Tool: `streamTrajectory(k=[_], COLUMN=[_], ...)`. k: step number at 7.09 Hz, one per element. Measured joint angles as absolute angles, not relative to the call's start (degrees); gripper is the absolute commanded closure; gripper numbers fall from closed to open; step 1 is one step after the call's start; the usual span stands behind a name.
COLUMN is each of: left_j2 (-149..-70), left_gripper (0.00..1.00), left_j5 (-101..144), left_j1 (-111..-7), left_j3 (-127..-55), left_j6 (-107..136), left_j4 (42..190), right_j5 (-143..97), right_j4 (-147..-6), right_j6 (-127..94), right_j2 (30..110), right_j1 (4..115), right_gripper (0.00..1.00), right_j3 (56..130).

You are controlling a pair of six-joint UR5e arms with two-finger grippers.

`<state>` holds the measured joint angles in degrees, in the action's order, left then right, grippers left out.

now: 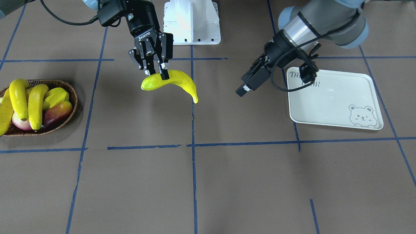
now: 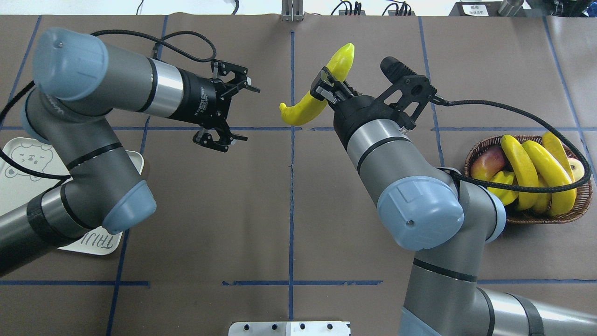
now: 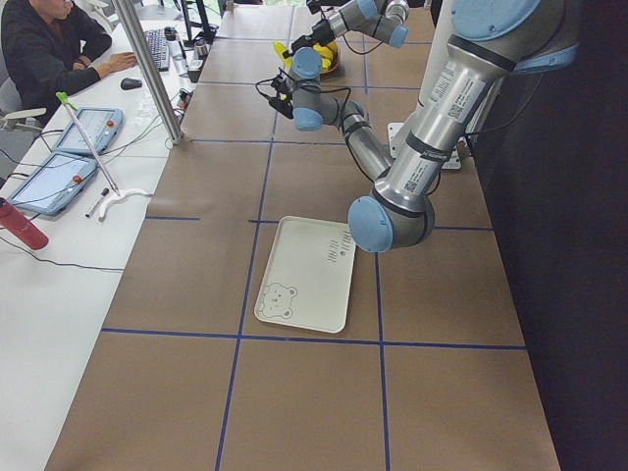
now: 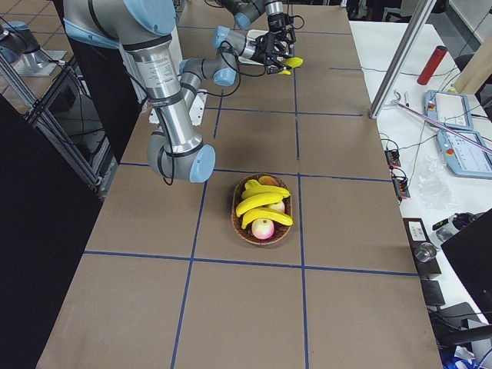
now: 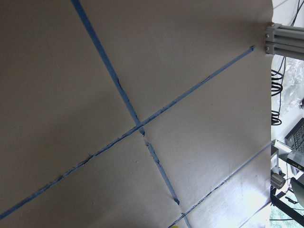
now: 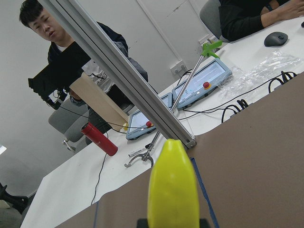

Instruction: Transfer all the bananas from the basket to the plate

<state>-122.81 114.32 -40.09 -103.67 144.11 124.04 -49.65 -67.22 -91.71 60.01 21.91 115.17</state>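
No banana lies yet on the plate (image 1: 334, 97) by the table's (image 1: 227, 182) left end: the right gripper (image 1: 156, 70), jaws clamped on 1 banana (image 1: 175, 81), holds it above the table's middle, the left gripper (image 2: 249, 113) hovers with jaws apart, and 3 bananas (image 1: 18, 97) lie in the basket (image 1: 73, 94) at the right end.

A red bottle (image 3: 20, 224) and 2 blue tablets (image 3: 86, 130) lie on a desk (image 3: 59, 294).
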Motion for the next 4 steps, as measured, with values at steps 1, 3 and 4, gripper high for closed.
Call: streamTrajectory(k=[1, 3, 4], left_j2=[-123.9, -125.4, -125.9], left_gripper=[0.0, 0.0, 0.0], left_j5=[113.0, 112.4, 112.4], left_j1=[-38.7, -38.0, -37.9], left_j3=[-104.2, -104.4, -104.0], left_j6=[145.4, 147.3, 147.7], left_j4=[122.0, 120.6, 120.4], right_j5=[-49.2, -48.8, -48.4], right_j4=[-67.2, -67.2, -67.2], right_j6=[-91.2, -90.9, -90.9], right_j2=[59.9, 59.9, 59.8], right_j1=[21.8, 21.6, 21.2], right_gripper=[1.0, 1.0, 1.0], right_j3=[115.0, 114.7, 114.6])
